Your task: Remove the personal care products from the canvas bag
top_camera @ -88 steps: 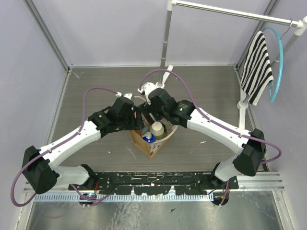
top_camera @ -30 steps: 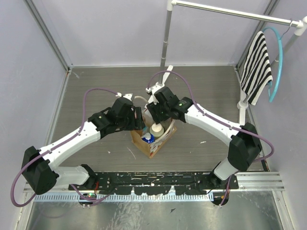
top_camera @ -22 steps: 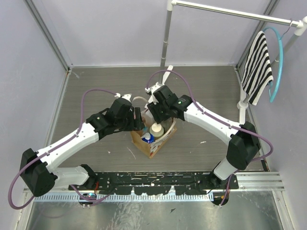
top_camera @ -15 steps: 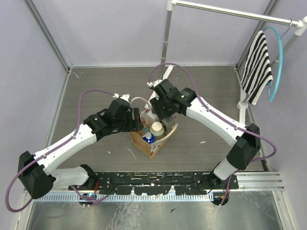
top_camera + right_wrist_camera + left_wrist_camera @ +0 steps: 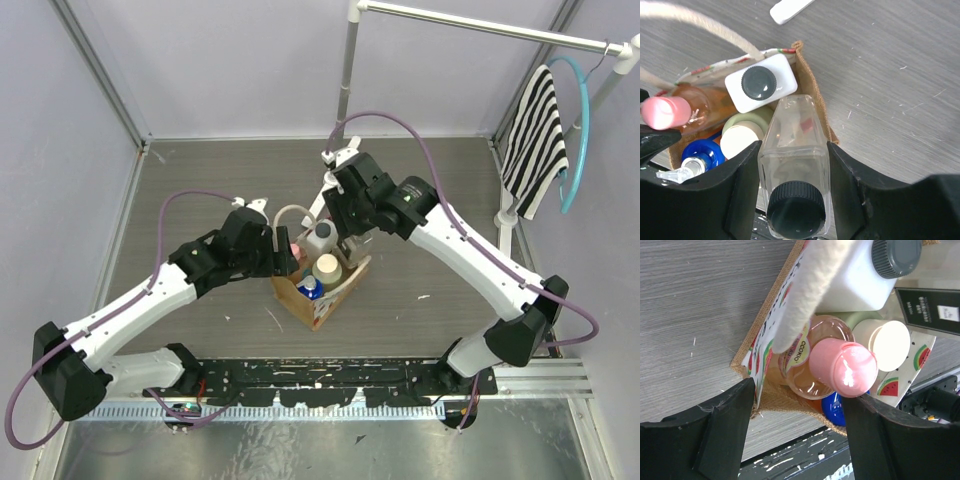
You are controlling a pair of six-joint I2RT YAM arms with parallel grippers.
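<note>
**Lifting out the clear bottle.** Your right pincer (image 5: 793, 147) is clamped on the clear bottle (image 5: 794, 172), one finger on each flat side. The bottle's dark cap points back toward the wrist, and its base is still inside the right wall of the canvas bag (image 5: 815, 102). In the wrist view it sits above the other bottles; in the overhead view the arm partly hides it.

The step in hand is judged to be carrying it out and setting it down. Keep the squeeze firm, because the smooth sides may slip. Swing to the right over bare tabletop (image 5: 890, 75), away from the cream handle (image 5: 705, 24) that loops over the bag's far left. Lower the bottle upright and let go only once the base rests flat.

Your left pincer (image 5: 800, 392) stands wide and grasps nothing. Its fingers are astride the bag's corner with the pink-capped peach-orange bottle (image 5: 800, 385) between them. Whether a finger touches the burlap cannot be told. It is well placed to brace the bag if the bag shifts.

**Contents left in the bag.**
- The peach-orange bottle is at the left.
- The white squarish bottle (image 5: 761, 82), grey-capped, is at the far side.
- The cream bottle (image 5: 741, 141), beige-capped, is in the middle.
- The blue-capped bottle (image 5: 700, 152) is nearest the arm bases.

All four lie below the right pincer, and the white one is closest to it.
</note>
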